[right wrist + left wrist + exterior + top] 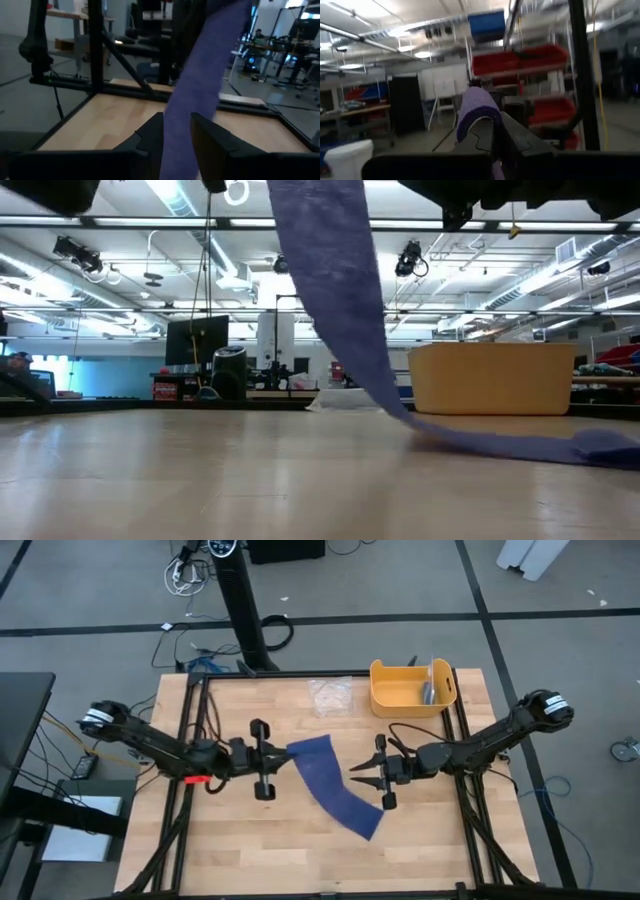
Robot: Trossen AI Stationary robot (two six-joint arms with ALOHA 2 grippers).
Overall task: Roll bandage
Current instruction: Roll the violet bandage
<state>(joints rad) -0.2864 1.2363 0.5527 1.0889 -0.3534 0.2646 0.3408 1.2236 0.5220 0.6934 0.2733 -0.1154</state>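
The bandage hangs from above and trails onto the table toward the tub. The left gripper pinches its upper end; the right gripper stands partly open beside the band. Keep it taut and edges aligned for rolling.

table: wood | on it: yellow tub; wrapper, probably plastic; bandage end

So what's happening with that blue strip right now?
Left claw shut on bandage end, lifted. Right claw open beside the strip. Nothing in the way.
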